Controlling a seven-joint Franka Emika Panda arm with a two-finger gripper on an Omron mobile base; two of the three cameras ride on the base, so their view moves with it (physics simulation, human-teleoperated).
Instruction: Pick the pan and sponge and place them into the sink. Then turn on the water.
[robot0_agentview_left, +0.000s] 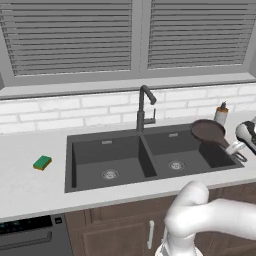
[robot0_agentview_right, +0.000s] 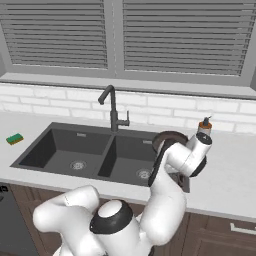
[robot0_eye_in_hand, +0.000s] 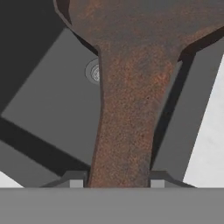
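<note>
holding the pan by its handle, the gripper sits at the right end of the sink, fingers pressed against both sides of the handle.

- pan: dark brown, rusty surface, lifted clear of the counter, hanging over the back right part of the right basin; handle runs toward the gripper. in the right base view its rim shows behind the arm.
- sponge: green top, yellow underside, flat on the counter left of the sink, well apart from the pan; also seen at the far left of the right base view.
- sink: dark grey, two basins, a round silver drain in each; the right drain shows beside the handle in the hand view.
- faucet: dark gooseneck, behind the divider between the basins.
- bottle: pale, pump top, standing on the counter behind the sink's right end, near the pan.
- blinds: grey, slatted, above the white tile wall.
</note>
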